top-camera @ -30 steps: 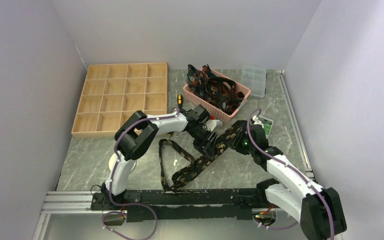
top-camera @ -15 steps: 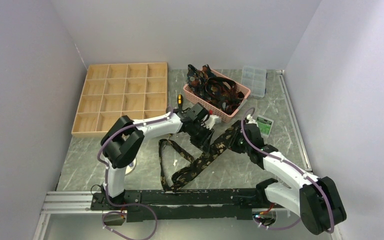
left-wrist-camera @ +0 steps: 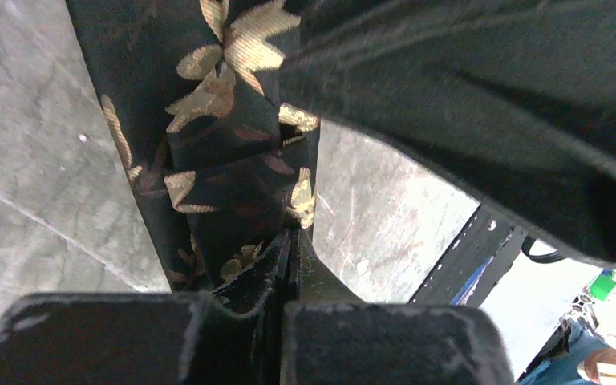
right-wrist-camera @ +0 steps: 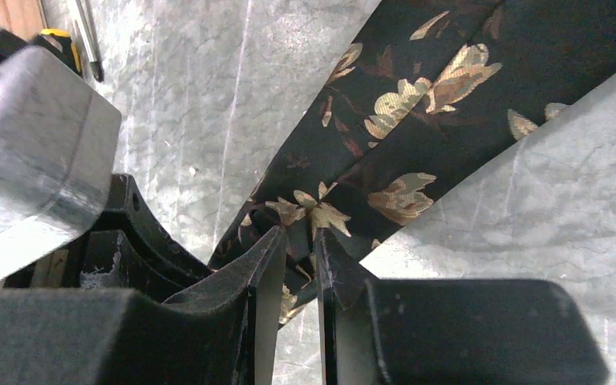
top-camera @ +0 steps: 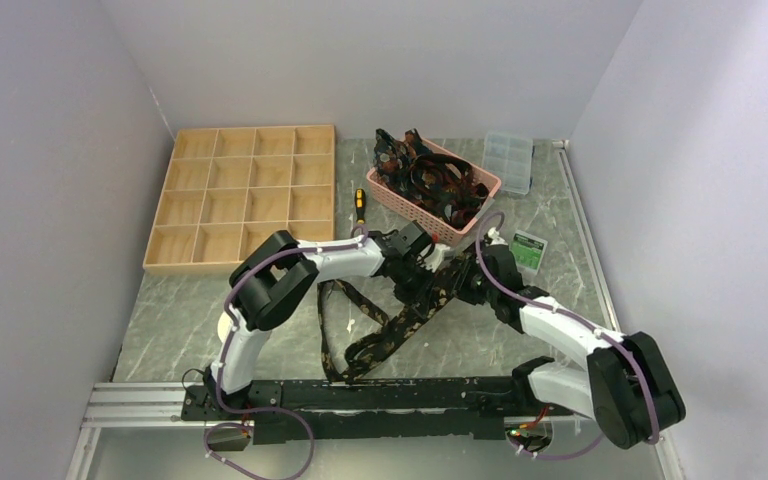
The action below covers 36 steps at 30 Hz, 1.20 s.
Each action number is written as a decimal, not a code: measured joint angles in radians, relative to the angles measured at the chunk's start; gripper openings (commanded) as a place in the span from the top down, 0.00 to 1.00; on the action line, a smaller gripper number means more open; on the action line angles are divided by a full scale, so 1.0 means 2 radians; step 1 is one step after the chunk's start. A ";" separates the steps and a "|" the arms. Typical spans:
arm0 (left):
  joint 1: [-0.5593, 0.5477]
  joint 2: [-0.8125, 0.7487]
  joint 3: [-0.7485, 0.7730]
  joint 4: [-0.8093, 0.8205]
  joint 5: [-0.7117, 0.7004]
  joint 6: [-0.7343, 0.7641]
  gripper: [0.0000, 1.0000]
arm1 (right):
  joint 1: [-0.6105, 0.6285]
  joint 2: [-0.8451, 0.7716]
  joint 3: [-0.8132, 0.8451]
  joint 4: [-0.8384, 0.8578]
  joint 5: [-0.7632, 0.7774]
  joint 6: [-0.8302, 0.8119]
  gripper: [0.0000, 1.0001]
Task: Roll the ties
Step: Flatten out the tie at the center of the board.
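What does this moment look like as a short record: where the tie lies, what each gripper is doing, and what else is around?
tie: stretched diagonally on the table, unrolled
left gripper: shut, pinching the tie's fabric
right gripper: fingers slightly apart over that tie
other ties: heaped in the pink basket at the back
wooden tray: back left of the table
progress: no roll formed yet
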 measured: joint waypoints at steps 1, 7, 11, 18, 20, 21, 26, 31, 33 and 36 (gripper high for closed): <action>0.001 0.002 0.002 0.004 0.000 -0.002 0.97 | 0.000 0.004 0.000 0.003 -0.003 0.001 0.75; 0.004 0.005 0.002 0.027 -0.003 -0.014 0.97 | 0.001 0.027 -0.001 0.022 -0.010 0.009 0.64; 0.005 0.005 -0.004 0.040 -0.002 -0.017 0.97 | 0.001 0.052 -0.001 0.035 -0.014 0.014 0.59; 0.007 0.004 -0.014 0.059 0.006 -0.026 0.97 | 0.009 0.066 -0.001 0.055 -0.022 0.016 0.68; 0.007 0.004 -0.015 0.062 0.008 -0.026 0.97 | 0.015 0.070 -0.001 0.059 -0.023 0.017 0.71; 0.007 0.004 -0.016 0.065 0.009 -0.026 0.97 | 0.017 0.073 -0.001 0.061 -0.024 0.017 0.73; 0.007 0.002 -0.022 0.075 0.010 -0.026 0.97 | 0.022 0.087 -0.001 0.073 -0.033 0.019 0.93; 0.007 -0.004 -0.032 0.087 0.009 -0.026 0.97 | 0.023 0.079 -0.001 0.068 -0.021 0.023 1.00; 0.007 -0.010 -0.041 0.096 0.005 -0.027 0.95 | 0.024 0.058 -0.001 0.051 -0.002 0.023 1.00; 0.006 -0.030 -0.068 0.102 -0.017 -0.026 0.92 | 0.024 0.011 0.000 0.018 0.040 0.019 1.00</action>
